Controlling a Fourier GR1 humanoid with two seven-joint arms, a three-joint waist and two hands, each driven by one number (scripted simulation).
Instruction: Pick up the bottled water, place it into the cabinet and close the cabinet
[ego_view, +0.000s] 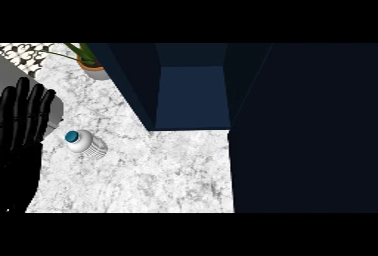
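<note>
The bottled water (86, 143) stands upright on the marble counter (148, 175), a clear ribbed bottle with a blue cap. At the far left edge my left hand (22, 115) rests open, fingers straight and pointing up, just left of the bottle and not touching it. The dark blue cabinet (192, 95) stands at the back of the counter with its inside exposed; its open door (303, 130) fills the right side of the view. My right hand does not show.
A potted plant (90, 64) in a tan pot sits at the back left beside the cabinet's left wall. A patterned tile surface (26, 52) shows in the top left corner.
</note>
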